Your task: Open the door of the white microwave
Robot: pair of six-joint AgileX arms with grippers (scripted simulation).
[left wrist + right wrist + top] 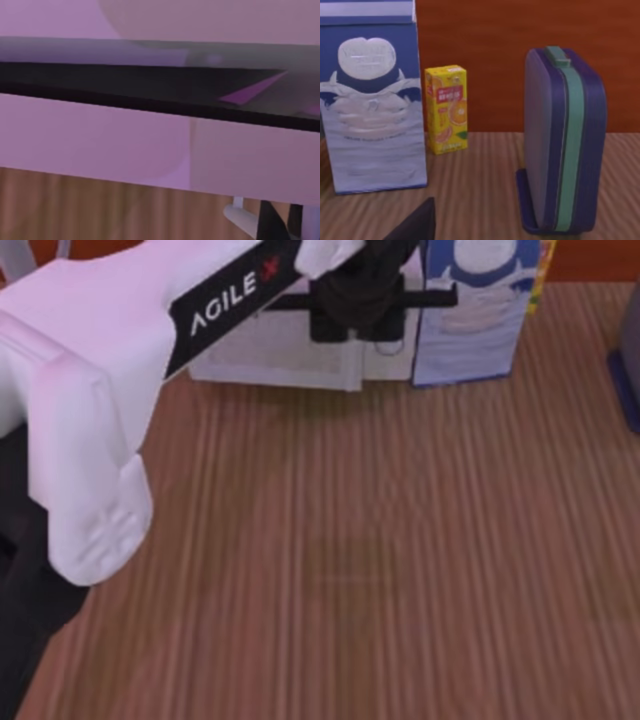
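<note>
at the table's far edge, boxy white microwave (290, 365) beneath left tool (355, 325)

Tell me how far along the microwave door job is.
Done: the left gripper is at the door of the white microwave. In hand: the pull; the door's free edge seems barely out, though I cannot be sure. Left: swinging it wide. The right arm is idle, facing the carton.

left arm (120, 360) hides most of white microwave (290, 365); door partly seen
</note>
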